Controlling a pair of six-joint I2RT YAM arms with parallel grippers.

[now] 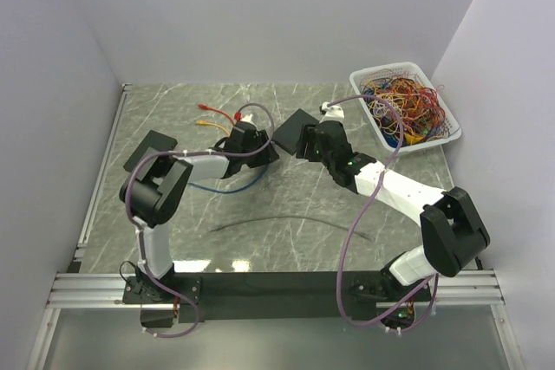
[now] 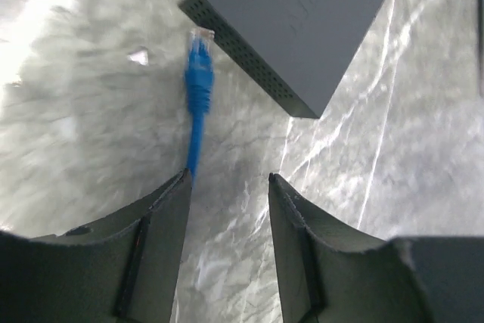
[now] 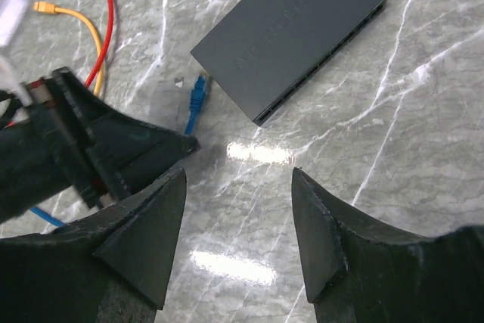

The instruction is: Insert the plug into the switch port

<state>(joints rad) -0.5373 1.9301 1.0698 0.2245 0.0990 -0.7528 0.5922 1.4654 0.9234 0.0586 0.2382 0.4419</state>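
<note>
Left pincer (image 2: 228,181) spread wide, nothing between its tips. Right pincer (image 3: 238,178) also agape, empty. Plug (image 2: 200,54) lies on the tabletop (image 2: 393,149) at 12 o'clock, its tip just beside the switch's (image 2: 302,13) vented side. Only the right wrist view shows the port row (image 3: 324,66), which faces bare tabletop at 4 o'clock.

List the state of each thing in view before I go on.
switch, flat on the table, ports in view empty.
blue plug, unplugged, lying beside the switch's corner.
left gripper, open, holding nothing.
right gripper, open, holding nothing.
red cable, loose on the table.
yellow cable, loose on the table.
basket, full of tangled wires.
</note>
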